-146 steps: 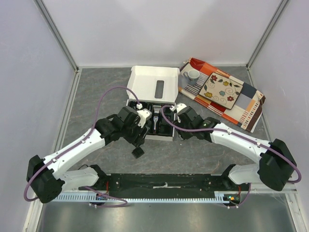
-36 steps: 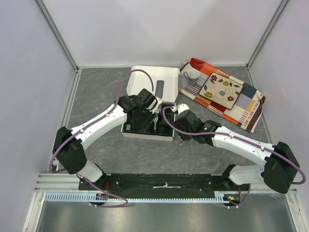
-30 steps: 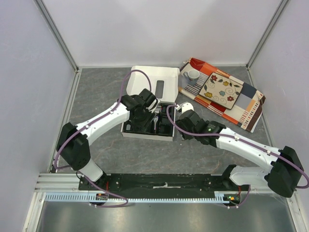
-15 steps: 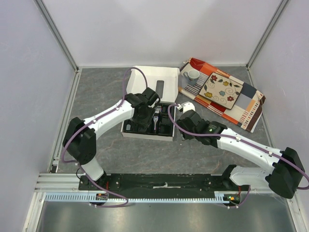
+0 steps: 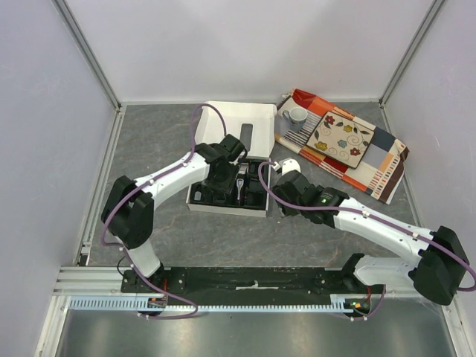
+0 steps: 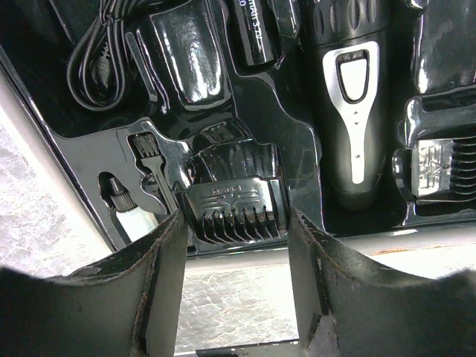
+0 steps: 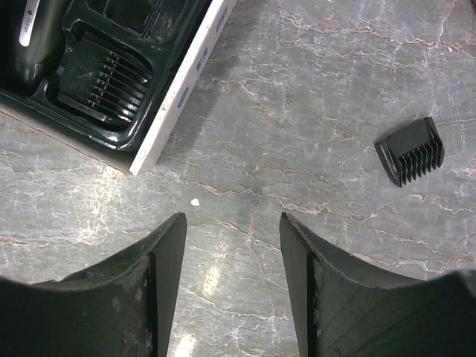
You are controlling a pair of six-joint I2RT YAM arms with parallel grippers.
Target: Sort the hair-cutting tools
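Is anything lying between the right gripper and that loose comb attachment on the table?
Nothing visible. The comb attachment lies alone on the bare table, off to one side of the open right gripper; the white box sits on the opposite side.

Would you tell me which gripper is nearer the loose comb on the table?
Right. The right gripper hovers over the table near the comb; the left gripper is over the box's tray.
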